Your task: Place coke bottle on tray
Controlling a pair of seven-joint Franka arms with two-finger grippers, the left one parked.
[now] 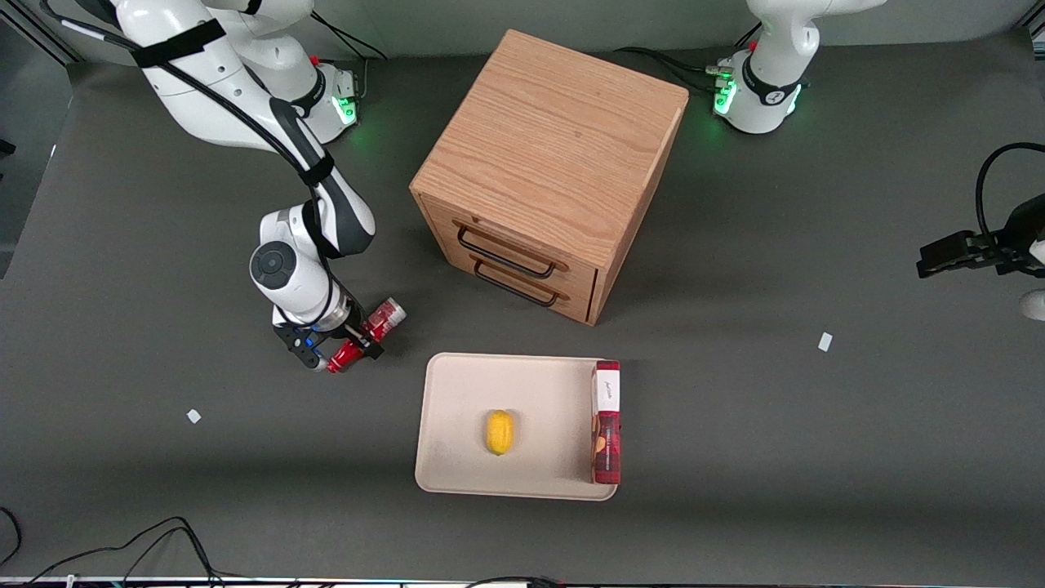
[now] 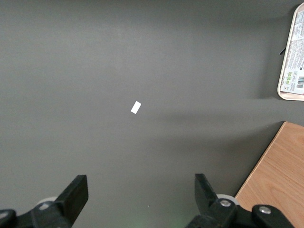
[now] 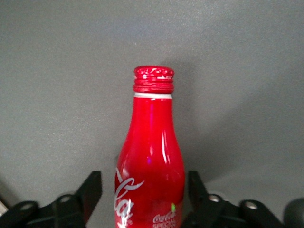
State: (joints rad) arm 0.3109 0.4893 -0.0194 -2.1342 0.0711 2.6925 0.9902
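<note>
Nearest the front camera sits the tray (image 1: 457, 408), the landmark here: a wide, flat beige rectangle with rounded corners and a low rim, matte and smooth-looking. On it rests a small yellow lemon (image 1: 500, 432), oval and dimpled, and along the rim toward the parked arm's end lies a red box (image 1: 606, 422) with a white end, straight-edged cardboard by the look of it.

Now the key relation: the coke bottle (image 1: 365, 335) is off the tray, toward the working arm's end of the bench (image 1: 163, 490) and a touch farther from the camera than the tray's rim. It lies between the fingers of the gripper (image 1: 347, 341), which stand open around its body, not yet gripping it; the wrist view shows the black fingers (image 3: 90, 192) flanking the glossy red metal body, white script lettering, ribbed red cap. Its long axis runs slantwise, the silvery base end pointing toward the cabinet, the other end toward the camera. Whether it is lifted off the bench I can't tell.

So the coming move, I'd judge, is closing the fingers on the bottle.

Farthest back, just past the tray, stands the wooden cabinet (image 1: 551, 171), oak-grained, with two dark wire handles.
</note>
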